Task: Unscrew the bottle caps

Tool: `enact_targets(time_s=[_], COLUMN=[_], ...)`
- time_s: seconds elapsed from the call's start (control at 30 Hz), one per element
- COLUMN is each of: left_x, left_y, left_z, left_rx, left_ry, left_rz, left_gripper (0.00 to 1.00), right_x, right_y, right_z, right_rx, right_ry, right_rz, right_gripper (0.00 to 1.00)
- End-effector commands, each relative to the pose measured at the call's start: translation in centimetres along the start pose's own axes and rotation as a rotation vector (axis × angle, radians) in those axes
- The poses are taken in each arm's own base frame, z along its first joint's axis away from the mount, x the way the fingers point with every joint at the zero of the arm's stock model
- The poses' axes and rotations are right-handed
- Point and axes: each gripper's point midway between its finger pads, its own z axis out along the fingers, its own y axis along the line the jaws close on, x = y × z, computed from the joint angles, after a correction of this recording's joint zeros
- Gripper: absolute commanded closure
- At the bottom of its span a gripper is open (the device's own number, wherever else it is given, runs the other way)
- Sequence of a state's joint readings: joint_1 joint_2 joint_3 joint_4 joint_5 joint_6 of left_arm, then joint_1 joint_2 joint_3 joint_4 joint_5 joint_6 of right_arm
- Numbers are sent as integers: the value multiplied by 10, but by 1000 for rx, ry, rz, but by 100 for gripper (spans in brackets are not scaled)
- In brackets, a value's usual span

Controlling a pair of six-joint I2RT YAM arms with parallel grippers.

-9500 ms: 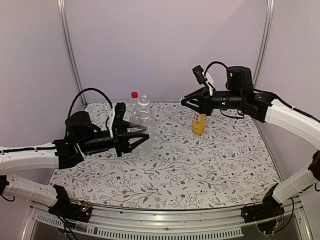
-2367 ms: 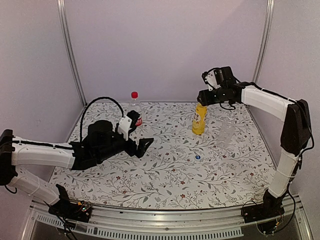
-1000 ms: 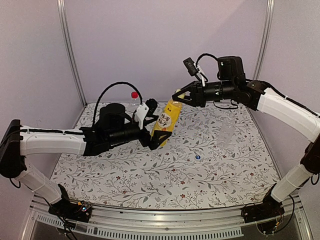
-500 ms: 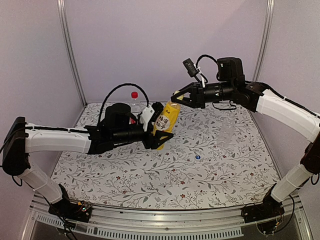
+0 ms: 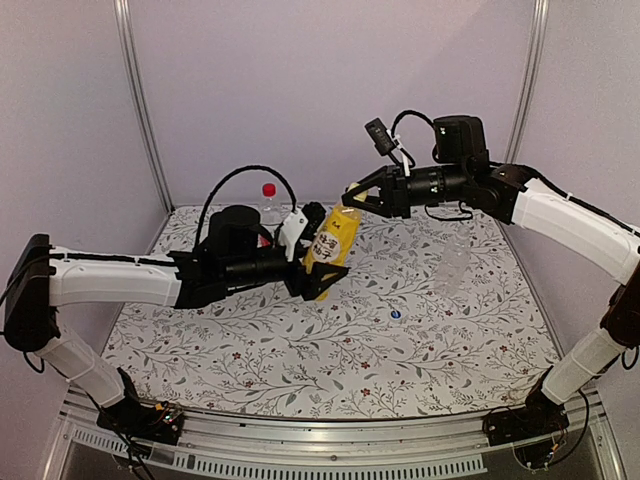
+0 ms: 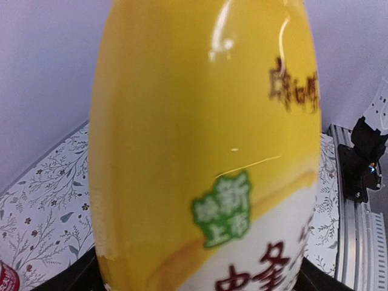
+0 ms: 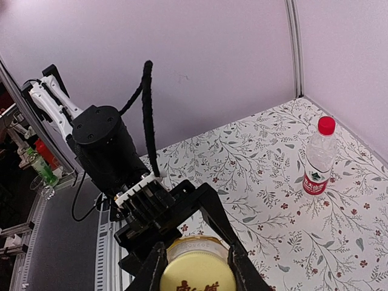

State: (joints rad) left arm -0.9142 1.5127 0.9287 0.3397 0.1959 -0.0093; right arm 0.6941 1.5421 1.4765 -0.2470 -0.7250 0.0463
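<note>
Lilac walls back a leaf-printed table (image 5: 300,360), above which the yellow-orange bottle (image 5: 331,240) hangs tilted between both arms. The left gripper (image 5: 318,268) is closing around its body from the sides, and the right gripper (image 5: 352,198) is pinched tight on the yellow cap (image 7: 197,270) at its top. This looks like the second cap's unscrewing: the right wrist should twist while the left holds firm. Behind that bottle stands the red-capped bottle (image 5: 266,203); the blue cap (image 5: 396,314) lies loose in front of it.

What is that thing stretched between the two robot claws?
A tilted yellow-orange bottle: the left gripper sits around its body, the right gripper pinches its top. The top view shows it best.
</note>
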Motion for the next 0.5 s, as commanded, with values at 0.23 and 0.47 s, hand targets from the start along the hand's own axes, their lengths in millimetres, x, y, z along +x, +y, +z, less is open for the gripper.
enact_targets(time_s=[0.23,0.47], left_x=[-12,-10], left_y=[1,1], left_z=[-8,-9], left_rx=[-11,-10], left_ry=[-40,-40], left_rz=[11,10], left_gripper=[32,48], right_x=[11,10], right_y=[0,0], right_z=[5,6], right_rx=[-12,-13], right_ry=[29,20], right_rz=[-5,6], right_gripper=[100,87])
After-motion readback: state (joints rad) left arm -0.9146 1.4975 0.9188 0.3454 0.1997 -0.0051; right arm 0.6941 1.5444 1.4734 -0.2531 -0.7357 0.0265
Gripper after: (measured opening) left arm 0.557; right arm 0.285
